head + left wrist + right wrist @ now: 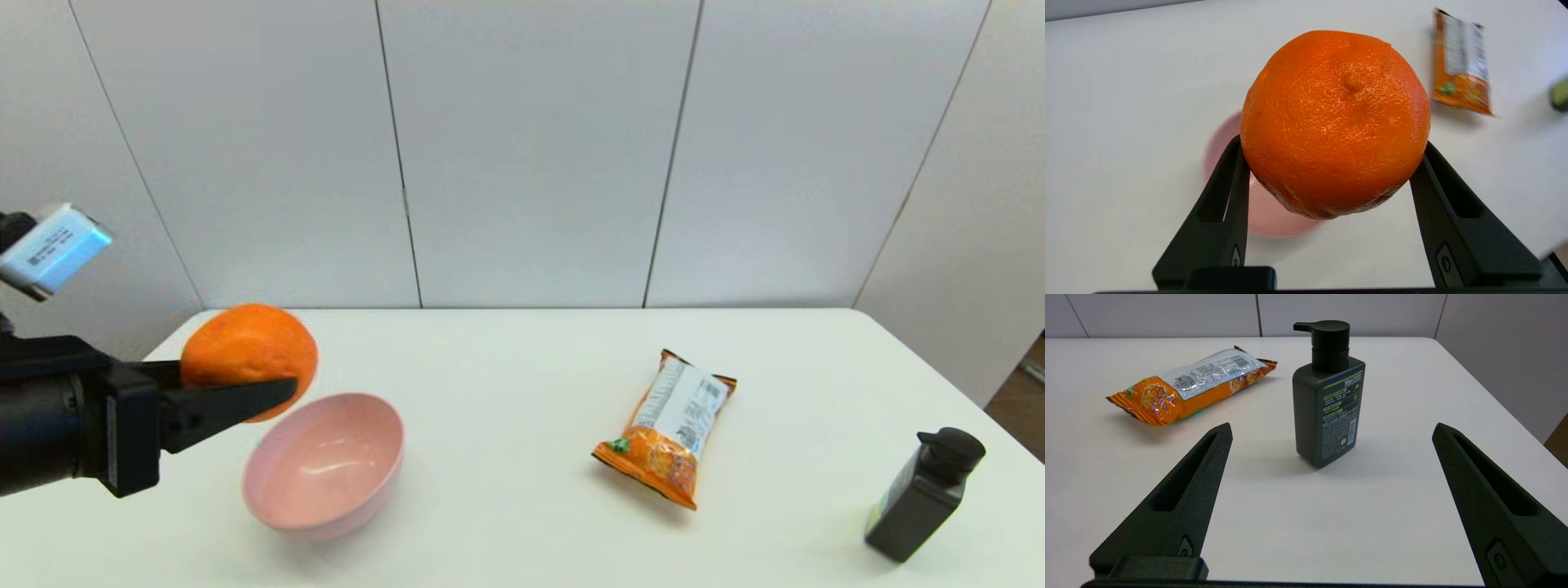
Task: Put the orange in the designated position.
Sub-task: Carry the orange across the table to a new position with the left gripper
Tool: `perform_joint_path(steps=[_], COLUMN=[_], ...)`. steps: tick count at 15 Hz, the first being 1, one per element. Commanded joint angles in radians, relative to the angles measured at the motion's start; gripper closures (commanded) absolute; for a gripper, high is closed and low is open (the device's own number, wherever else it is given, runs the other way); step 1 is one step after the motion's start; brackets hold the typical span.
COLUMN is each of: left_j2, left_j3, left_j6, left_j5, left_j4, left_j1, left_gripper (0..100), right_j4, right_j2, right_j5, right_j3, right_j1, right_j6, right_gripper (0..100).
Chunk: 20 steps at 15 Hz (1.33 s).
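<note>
The orange (247,349) is held up off the table, pinched between the two black fingers of the left gripper (245,384) at the left side of the scene. In the left wrist view the fruit (1335,122) is seen clamped at its sides, one finger (1224,204) pressed against each flank, its dimpled skin and small stem nub turned toward the camera. It is carried above the far-left rim of the pink bowl (326,465), which sits on the white table (506,392) near the left front. No contact between orange and bowl is seen; the fruit is clear of the tabletop too.

Toward the right of centre an orange-and-white snack packet (671,425) is laid flat, well apart from the bowl. Farther right and nearer, a dark pump bottle (927,494) is stood upright close to the table's right edge.

The right gripper (1331,430) is kept out of the head view; in its wrist view its fingers are spread wide with nothing between them, and it is pointed at the pump bottle (1329,396) with the packet (1192,386) just beyond to the left.
</note>
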Motion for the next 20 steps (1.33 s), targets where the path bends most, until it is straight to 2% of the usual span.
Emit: perform_joint_path(steps=[1,7,20], left_j2=[0.131,0.418,0.763], left_j3=[-0.036,-0.162,-0.343], left_j6=[0.002,-0.001,0.002], left_j5=[0.001,0.004,0.030], left_j4=[0.000,0.000,-0.005], left_j1=[-0.173,-0.265,-0.274], left_gripper=[100,100,100], right_j4=[0.000,0.000,0.000], right_j2=[0.001,0.001,0.001], right_j5=[0.000,0.000,0.000], right_j3=[0.002,0.002,0.002], right_j1=[0.000,0.000,0.000], right_j6=[0.000,0.000,0.000], right_gripper=[0,0,0])
